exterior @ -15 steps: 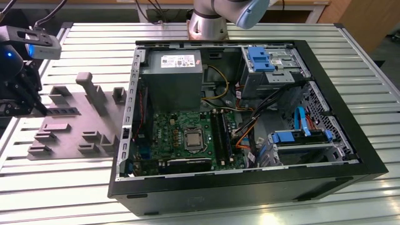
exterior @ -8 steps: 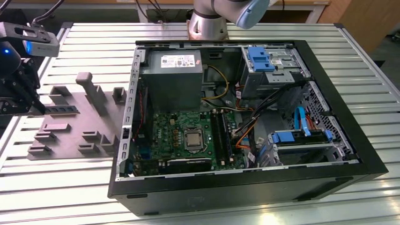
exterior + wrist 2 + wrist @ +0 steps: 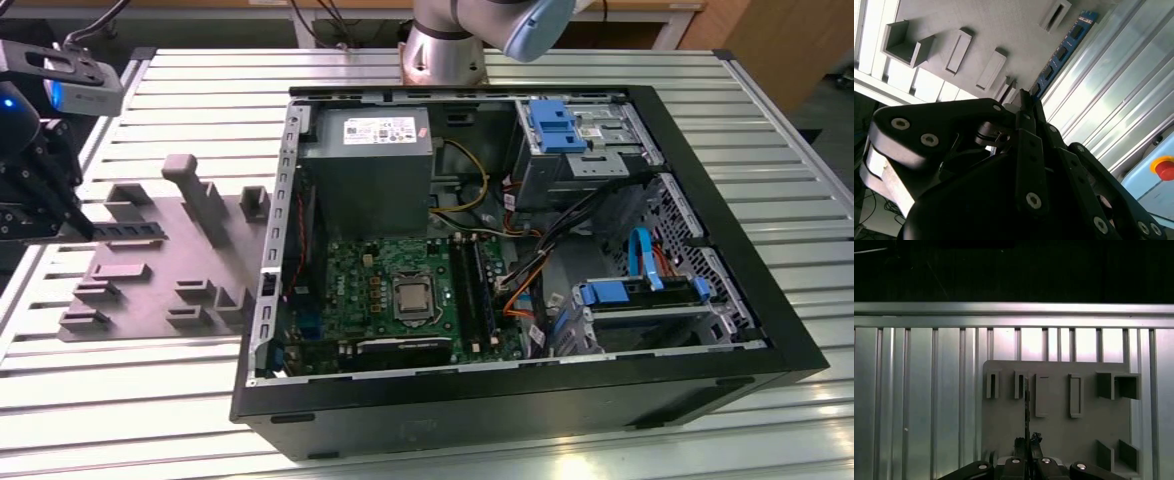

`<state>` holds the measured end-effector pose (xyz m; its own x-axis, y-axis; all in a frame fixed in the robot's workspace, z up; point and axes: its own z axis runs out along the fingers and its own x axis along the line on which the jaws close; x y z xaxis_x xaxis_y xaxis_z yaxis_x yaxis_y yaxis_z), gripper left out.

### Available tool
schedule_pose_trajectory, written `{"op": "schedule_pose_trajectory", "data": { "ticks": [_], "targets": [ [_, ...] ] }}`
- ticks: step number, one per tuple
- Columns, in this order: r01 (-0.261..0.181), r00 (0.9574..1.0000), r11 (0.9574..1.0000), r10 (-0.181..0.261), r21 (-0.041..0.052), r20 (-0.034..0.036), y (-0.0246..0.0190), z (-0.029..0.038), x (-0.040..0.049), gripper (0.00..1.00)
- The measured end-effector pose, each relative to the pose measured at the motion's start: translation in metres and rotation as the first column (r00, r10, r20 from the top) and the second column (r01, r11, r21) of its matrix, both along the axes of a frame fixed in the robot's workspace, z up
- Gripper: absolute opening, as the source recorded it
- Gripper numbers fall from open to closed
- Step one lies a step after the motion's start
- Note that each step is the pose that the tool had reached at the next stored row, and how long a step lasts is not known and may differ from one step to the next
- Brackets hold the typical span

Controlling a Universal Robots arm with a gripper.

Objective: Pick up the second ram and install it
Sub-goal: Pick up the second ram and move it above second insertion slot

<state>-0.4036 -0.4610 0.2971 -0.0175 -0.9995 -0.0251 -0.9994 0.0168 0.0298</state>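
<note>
The gripper (image 3: 76, 228) is at the exterior view's left, over the grey fixture block (image 3: 147, 275). Its fingers are closed tight on one end of the second ram (image 3: 127, 232). The stick reaches out over the block, with bare slatted table (image 3: 134, 400) around it, well apart from the open computer case (image 3: 534, 410).

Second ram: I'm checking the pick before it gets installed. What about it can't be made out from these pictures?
- Second wrist view: the black gripper hides the held end of the long, thin, blue memory stick.
- First wrist view: the stick is edge-on, faces hidden.
- Exterior view: whether it is clear of the grey plastic fixture block, too thin to tell.
</note>
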Motion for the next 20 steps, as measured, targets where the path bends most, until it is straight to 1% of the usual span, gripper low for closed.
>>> {"op": "schedule_pose_trajectory", "data": {
  "ticks": [20],
  "targets": [
    [0.000,1.0000,1.0000,0.000,0.0000,0.0000,0.0000,0.0139,0.0000,0.14]
  ]
}}
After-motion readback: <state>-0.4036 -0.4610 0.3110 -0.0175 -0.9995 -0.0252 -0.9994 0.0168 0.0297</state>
